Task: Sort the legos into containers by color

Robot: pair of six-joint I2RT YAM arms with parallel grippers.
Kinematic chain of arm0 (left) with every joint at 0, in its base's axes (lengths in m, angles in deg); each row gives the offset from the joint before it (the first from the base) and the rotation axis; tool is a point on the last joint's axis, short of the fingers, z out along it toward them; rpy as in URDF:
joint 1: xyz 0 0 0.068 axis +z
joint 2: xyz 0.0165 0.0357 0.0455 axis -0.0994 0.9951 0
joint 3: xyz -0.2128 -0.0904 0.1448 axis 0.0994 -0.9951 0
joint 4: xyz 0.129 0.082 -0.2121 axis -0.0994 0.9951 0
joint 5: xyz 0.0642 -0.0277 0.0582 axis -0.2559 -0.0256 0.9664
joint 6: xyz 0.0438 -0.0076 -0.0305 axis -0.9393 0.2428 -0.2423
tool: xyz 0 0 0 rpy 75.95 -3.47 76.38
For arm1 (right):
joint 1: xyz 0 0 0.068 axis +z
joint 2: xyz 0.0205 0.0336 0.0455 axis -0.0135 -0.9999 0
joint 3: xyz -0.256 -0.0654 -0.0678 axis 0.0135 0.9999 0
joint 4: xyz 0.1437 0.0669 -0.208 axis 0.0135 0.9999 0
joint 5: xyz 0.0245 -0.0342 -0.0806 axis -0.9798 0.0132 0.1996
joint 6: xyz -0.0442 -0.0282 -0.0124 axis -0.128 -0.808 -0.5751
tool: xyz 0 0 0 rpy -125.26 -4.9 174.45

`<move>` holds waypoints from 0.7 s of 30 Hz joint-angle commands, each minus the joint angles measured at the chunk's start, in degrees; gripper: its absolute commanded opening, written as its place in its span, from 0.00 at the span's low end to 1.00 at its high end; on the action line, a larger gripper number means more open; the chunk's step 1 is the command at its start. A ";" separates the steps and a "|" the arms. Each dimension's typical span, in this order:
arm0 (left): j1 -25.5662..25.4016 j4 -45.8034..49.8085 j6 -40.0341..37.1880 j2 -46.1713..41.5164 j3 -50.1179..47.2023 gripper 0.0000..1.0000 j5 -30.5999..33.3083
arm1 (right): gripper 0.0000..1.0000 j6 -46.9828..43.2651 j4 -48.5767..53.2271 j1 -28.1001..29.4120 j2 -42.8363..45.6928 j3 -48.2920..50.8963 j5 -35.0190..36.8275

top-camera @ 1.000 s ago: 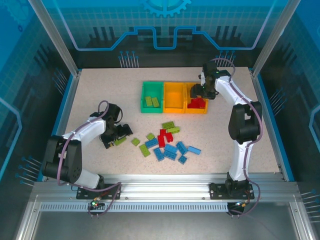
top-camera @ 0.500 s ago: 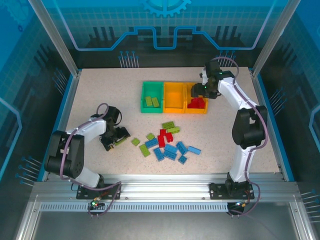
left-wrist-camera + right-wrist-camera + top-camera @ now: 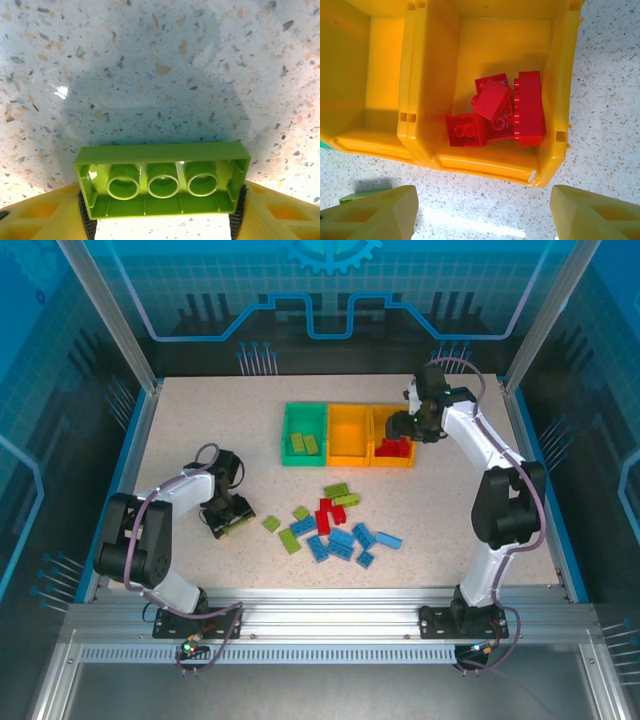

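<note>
At near left, my left jaws were clenched on the ends of a lime green brick point(image 3: 162, 180) low over the worktop point(image 3: 150, 60). Its long axis ran pad to pad, hollow underside towards my camera. Loose bricks point(image 3: 335, 525) of three colours still awaited sorting mid-worktop. Farther off, the green bin point(image 3: 305, 418) held two limes and the middle bin point(image 3: 349, 430) nothing. My right jaws hung released by the red bricks point(image 3: 500, 112) in the right bin point(image 3: 490, 45).

The top camera looks down from above and behind me, taking in the whole counter point(image 3: 200, 430). My left wrist camera faces straight down, very close over a lime green lego point(image 3: 162, 180). My right wrist camera looks down closely into the orange-yellow bin point(image 3: 560, 90) of red legos point(image 3: 495, 115), also seen from the top.
</note>
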 commanded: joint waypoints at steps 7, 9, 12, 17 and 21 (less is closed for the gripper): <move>-0.08 -7.55 -5.21 -1.52 3.62 0.57 -1.52 | 0.71 -0.17 -0.31 0.32 2.40 2.92 0.60; -1.26 -7.40 -6.78 -2.11 6.49 0.58 -1.19 | 0.71 0.19 -0.36 0.26 2.40 3.12 0.59; -3.22 -7.69 -9.32 -1.07 12.13 0.59 -1.26 | 0.71 0.55 -0.57 0.43 2.84 3.61 -0.12; -6.84 -6.34 -14.67 5.24 26.82 0.61 -1.13 | 0.70 -0.53 -0.93 2.46 4.81 5.42 -0.58; -9.37 -4.34 -19.00 13.44 39.08 0.61 -1.43 | 0.70 -1.09 -1.82 5.72 7.05 8.92 -0.46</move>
